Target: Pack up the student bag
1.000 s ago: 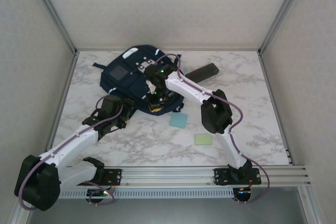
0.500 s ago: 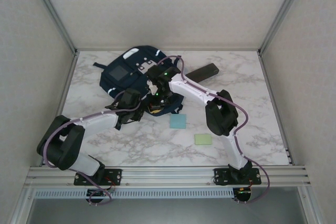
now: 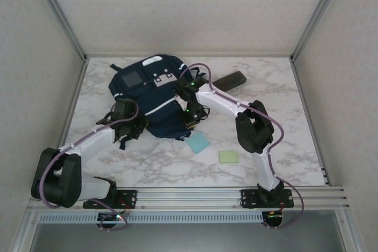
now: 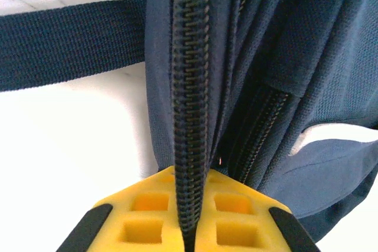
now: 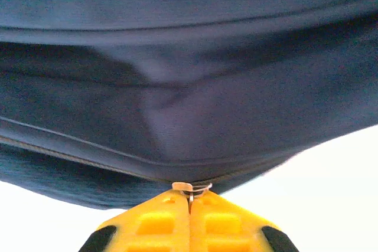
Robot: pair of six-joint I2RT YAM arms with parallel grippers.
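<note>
**Inspector:** Where is the student bag (image 3: 147,87), and what is it made of?

**Examiner:** It is a large dark navy backpack of woven fabric with thin white stripes, lying flat on the marble-patterned table (image 3: 277,110). A flat webbing strap (image 4: 71,42) trails from its side.

**Inspector:** What are the end effectors doing?

**Examiner:** The left gripper (image 4: 190,231), at the bag's near-left edge, has its yellow pads pinched tight on the ribbed black zip track (image 4: 188,87). The right gripper (image 5: 190,208), at the near-right edge, is clamped on a small silvery metal tab (image 5: 191,187), probably the zip pull.

**Inspector:** Why hold it that way?

**Examiner:** In my judgement, one arm braces the limp fabric while the other works the zip.

**Inspector:** What is outside the bag?

**Examiner:** A flat blue square (image 3: 198,142) lies just beside its near edge and a green square (image 3: 228,156) further off. A dark oblong case (image 3: 228,80) lies to its right.
</note>
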